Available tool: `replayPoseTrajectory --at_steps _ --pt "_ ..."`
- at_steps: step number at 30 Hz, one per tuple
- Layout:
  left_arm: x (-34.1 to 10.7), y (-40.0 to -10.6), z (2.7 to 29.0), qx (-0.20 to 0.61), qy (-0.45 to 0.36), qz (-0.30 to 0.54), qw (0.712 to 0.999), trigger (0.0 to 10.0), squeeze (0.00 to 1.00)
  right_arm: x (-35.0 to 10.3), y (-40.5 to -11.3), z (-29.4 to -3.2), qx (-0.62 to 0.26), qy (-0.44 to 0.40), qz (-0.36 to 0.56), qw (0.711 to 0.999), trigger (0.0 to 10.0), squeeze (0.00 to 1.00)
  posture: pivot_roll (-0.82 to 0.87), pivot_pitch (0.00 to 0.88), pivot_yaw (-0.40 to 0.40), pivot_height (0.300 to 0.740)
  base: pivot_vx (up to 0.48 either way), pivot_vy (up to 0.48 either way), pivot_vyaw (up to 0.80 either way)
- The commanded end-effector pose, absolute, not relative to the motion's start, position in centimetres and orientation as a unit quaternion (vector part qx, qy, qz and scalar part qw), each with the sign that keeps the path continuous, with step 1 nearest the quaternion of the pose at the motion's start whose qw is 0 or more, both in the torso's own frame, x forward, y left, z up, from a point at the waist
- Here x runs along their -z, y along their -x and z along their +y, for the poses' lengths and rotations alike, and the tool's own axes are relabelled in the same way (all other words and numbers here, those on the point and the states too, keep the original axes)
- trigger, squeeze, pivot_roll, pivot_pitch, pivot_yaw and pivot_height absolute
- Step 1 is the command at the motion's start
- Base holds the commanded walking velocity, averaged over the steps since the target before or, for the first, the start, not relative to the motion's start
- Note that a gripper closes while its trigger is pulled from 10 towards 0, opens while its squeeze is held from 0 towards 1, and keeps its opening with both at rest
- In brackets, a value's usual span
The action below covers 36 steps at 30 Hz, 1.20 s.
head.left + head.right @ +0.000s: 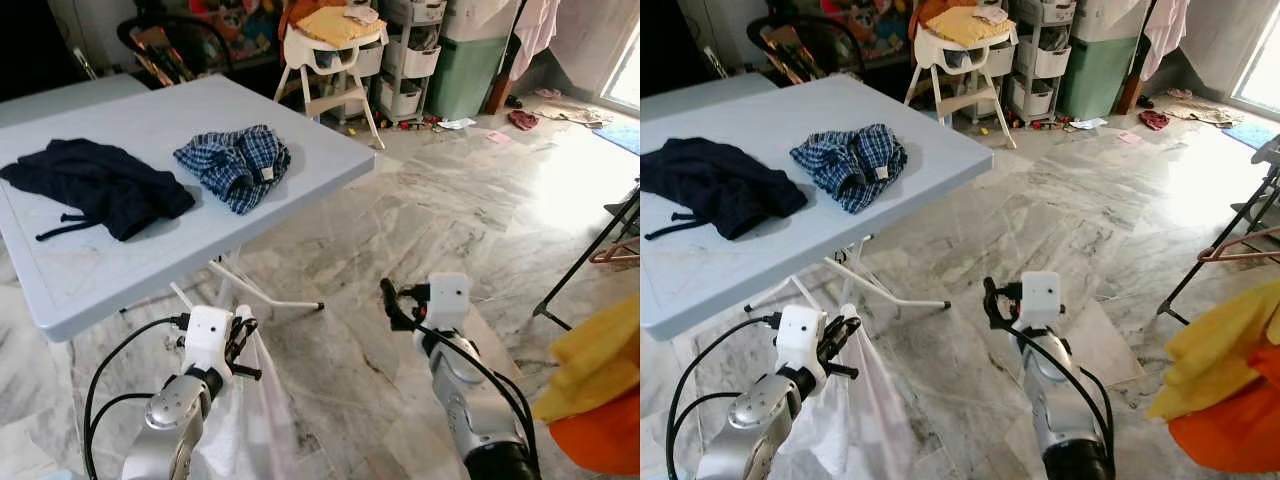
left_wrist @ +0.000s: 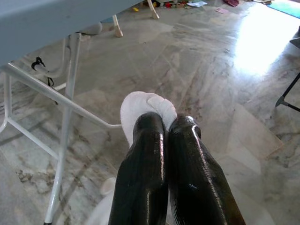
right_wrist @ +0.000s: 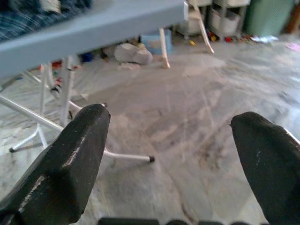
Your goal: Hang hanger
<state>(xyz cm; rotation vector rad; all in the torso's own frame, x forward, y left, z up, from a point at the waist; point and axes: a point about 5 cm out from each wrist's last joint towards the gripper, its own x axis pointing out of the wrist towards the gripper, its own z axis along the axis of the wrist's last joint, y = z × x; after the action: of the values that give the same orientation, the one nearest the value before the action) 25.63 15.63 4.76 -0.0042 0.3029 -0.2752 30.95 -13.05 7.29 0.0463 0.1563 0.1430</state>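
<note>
My left gripper is held low in front of the table's near edge, shut on a white garment that hangs down from it. In the left wrist view its black fingers are pressed together with a fold of the white cloth at their tips. The right gripper is raised over the marble floor to the right, open and empty; in its wrist view the two pads stand wide apart. A pinkish hanger shows at the far right on a black rack leg.
A grey folding table carries a navy garment and a blue plaid shirt. Yellow and orange cloths hang at the right edge. A white high chair and storage drawers stand at the back.
</note>
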Motion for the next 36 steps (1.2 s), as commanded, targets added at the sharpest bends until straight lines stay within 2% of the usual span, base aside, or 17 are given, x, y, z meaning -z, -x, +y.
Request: replayPoseTrajectory --at_steps 1,6,16,30,36 --pt "-5.6 -26.3 16.0 0.133 -0.005 0.132 0.982 10.0 0.00 -7.6 -31.2 -12.5 -0.088 -0.015 0.075 0.993 10.0 0.00 0.01 0.000 -0.033 0.740 0.000 0.000 0.00" --pt "-5.9 -26.4 16.3 0.129 0.003 0.130 0.983 10.0 0.00 -7.6 -31.4 -12.8 -0.087 -0.014 0.070 0.994 10.0 0.00 0.00 0.000 -0.023 0.740 0.000 0.000 -0.11" --pt "-5.9 -26.5 15.8 0.150 0.013 0.132 0.980 10.0 0.00 -7.3 -31.0 -13.4 -0.065 -0.019 0.071 0.995 10.0 0.00 -0.02 0.000 0.001 0.740 0.000 0.000 -0.78" --pt "-6.3 -26.6 15.6 0.159 0.006 0.128 0.979 10.0 0.00 -7.2 -31.2 -13.8 -0.065 -0.012 0.073 0.995 10.0 0.00 0.00 0.000 -0.007 0.740 0.000 0.406 -0.75" --pt "-6.4 -26.4 15.7 0.157 0.006 0.120 0.980 10.0 0.00 -7.4 -31.5 -13.6 -0.069 -0.010 0.069 0.995 10.0 0.00 0.01 0.000 -0.014 0.740 0.000 0.000 -0.23"
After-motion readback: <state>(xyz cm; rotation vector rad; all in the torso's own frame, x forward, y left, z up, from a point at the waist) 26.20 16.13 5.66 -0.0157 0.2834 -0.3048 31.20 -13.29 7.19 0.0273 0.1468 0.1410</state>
